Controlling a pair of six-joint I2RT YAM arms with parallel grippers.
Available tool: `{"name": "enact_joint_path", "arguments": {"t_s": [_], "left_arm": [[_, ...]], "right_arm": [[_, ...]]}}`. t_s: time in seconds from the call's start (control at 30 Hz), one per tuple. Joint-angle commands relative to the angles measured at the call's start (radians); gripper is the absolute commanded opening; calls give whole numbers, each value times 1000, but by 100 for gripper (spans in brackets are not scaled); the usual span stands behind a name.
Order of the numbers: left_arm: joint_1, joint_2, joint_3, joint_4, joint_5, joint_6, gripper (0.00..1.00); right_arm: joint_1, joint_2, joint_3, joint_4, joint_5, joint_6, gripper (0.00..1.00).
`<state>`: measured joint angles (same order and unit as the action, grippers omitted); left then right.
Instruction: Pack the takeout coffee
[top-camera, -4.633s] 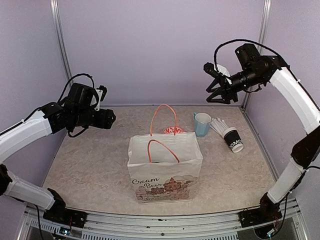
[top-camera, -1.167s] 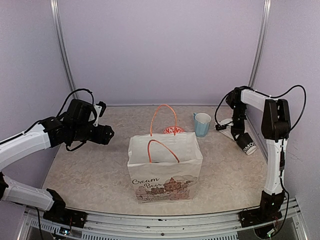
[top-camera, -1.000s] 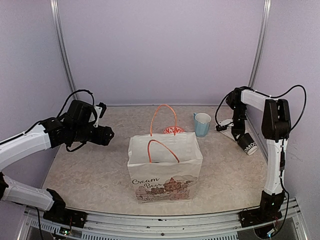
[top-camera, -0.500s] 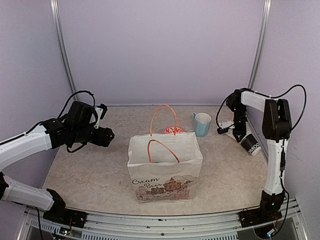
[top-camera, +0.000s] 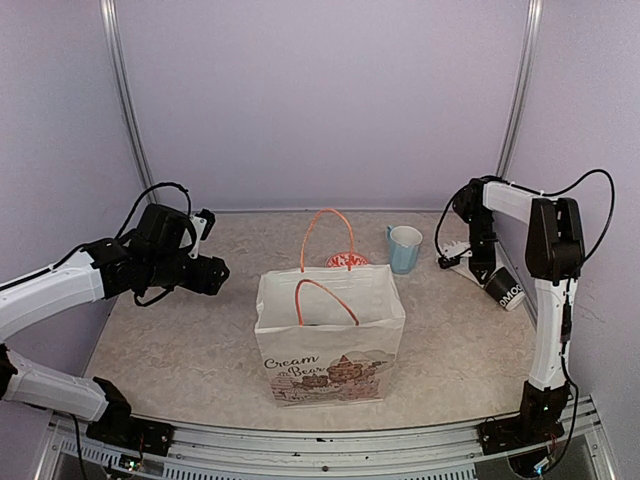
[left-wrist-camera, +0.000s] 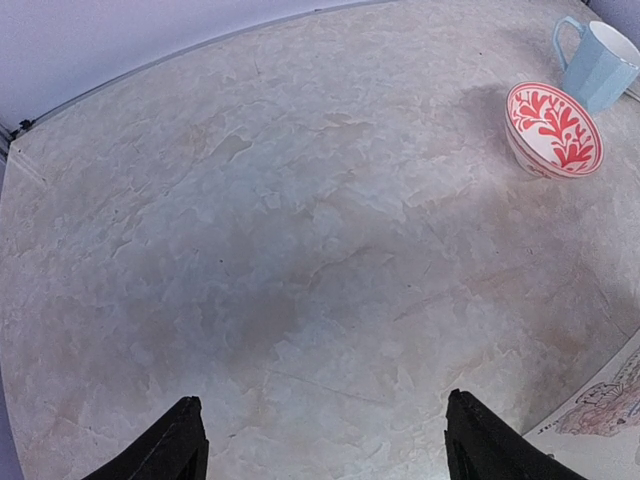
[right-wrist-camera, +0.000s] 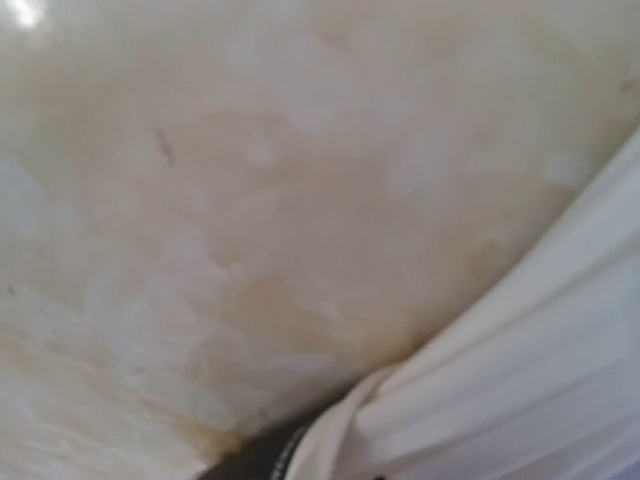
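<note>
- Paper bag (top-camera: 330, 335) stands open mid-table, orange handles up. Where are the takeout cups?
- Can't tell. The top cam doesn't see the bag's inside, so no telling whether they're in there.
- Which step, then?
- Hard to say, w/o knowing whether the cups are packed. The right arm is folded down at the far right, w/ the right gripper (top-camera: 486, 274) low beside the dark cup (top-camera: 508, 294). That cup lies on its side, white wrapping stretched toward the light blue mug (top-camera: 404, 248).
- Right jaws?
- Can't tell. The wrist cam sits v. close to the tabletop (right-wrist-camera: 250, 200), blurred, w/ white wrapping at lower right and no fingers in shot.
- And the left?
- The left gripper (left-wrist-camera: 320, 420) hangs released, fingers apart, nothing between them, over bare table left of the bag. A red-patterned bowl (left-wrist-camera: 553, 128) sits just behind the bag.
- Next move?
- Likely a check that both cups are inside the bag. If one is missing, it needs finding first. The right arm shd then lift it into the bag.
</note>
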<state>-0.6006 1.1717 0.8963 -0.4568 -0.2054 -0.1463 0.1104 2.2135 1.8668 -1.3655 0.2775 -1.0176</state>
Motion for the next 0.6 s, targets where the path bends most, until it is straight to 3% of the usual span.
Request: {"name": "enact_joint_path", "arguments": {"t_s": [0.0, 0.57], "left_arm": [[6, -2, -23, 31, 11, 25, 80], [5, -10, -67, 54, 10, 48, 80]], "right_arm": [[-5, -53, -13, -14, 69, -4, 24], [33, -80, -105, -13, 211, 6, 18]]}}
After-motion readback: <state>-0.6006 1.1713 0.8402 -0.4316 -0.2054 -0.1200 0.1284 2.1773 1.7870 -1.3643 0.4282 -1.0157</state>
